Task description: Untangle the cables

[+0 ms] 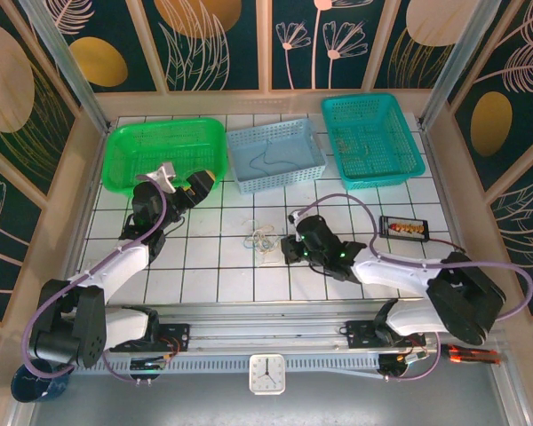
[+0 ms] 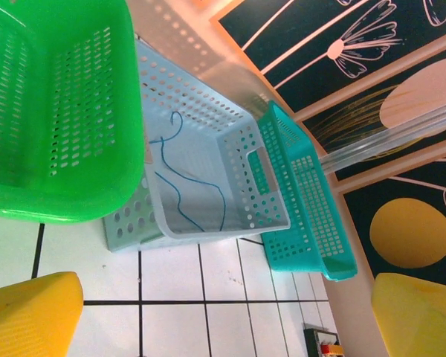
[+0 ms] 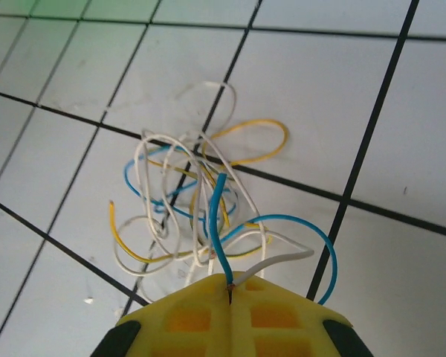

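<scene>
Looking outward from the near rail, I see a small clock (image 1: 266,373) set between the two arm bases; past it the white-tiled tabletop (image 1: 204,275) starts. On the wrist view the right pincer (image 3: 230,286) has its yellow fingers pressed together, clamped on the end of a light blue wire (image 3: 217,216) right at the seam; a whitish strand runs to the same seam, though I cannot tell if it is pinched too. That blue wire rises out of the cables (image 3: 201,201), a loose knot of blue, yellow and white loops lying across a dark tile joint. From above, the cables (image 1: 260,238) sit near the middle of the tabletop, just beside the right pincer (image 1: 290,246) on its left; a small black box (image 1: 403,228) lies well apart on the right.

Further back on the left, the left pincer (image 2: 223,320) hangs with its fingers wide apart and holds nothing; it faces the baskets. Along the far edge stand a green basket (image 1: 160,124), a pale blue basket (image 1: 280,180) and a teal basket (image 1: 377,181), side by side. A dark blue wire (image 2: 186,193) lies curled on the floor of the pale blue basket (image 2: 245,171), between the green basket (image 2: 74,204) and the teal basket (image 2: 305,193).
</scene>
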You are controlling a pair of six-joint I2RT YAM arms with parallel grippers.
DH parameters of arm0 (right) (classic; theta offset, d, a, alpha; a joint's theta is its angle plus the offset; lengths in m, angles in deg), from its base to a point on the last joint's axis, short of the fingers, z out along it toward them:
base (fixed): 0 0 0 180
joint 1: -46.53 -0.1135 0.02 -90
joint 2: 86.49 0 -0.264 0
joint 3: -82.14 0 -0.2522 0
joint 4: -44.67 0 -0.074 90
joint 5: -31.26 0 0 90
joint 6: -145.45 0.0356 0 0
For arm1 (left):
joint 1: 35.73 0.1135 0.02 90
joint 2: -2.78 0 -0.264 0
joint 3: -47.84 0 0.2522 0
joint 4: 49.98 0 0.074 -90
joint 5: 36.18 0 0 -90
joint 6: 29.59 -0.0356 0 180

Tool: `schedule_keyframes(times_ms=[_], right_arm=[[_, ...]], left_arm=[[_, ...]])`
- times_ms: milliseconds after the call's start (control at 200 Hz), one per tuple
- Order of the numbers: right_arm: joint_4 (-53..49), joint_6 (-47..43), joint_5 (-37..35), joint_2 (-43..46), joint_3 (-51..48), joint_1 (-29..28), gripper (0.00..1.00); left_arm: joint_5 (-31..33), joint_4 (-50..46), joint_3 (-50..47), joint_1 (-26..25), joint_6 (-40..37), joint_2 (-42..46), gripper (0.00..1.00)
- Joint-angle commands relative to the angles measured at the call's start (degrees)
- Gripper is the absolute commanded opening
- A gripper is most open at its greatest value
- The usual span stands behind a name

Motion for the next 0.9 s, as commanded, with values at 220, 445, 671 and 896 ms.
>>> schedule_keyframes(times_ms=[220, 445, 671, 896], right_arm=[[-2.89, -0.96, 4.37, 8.69, 4.19, 3.8, 0.0], [1.58, 0.4, 14.65, 11.76, 1.59, 9.81, 0.0], [6.04, 1.46, 20.63, 11.5, -1.4, 13.3, 0.0], [9.32, 2.58, 24.33, 11.77, -2.04, 14.24, 0.0]], left_arm=[[-0.83, 0.0, 2.3, -5.3, -4.71, -0.23, 0.99], [-0.02, -0.51, 2.4, -10.16, -10.02, -1.78, 0.99], [2.12, -1.99, 2.03, -15.05, -16.51, -4.98, 0.99], [7.36, -1.52, 1.1, -21.36, -24.26, -8.86, 0.99]])
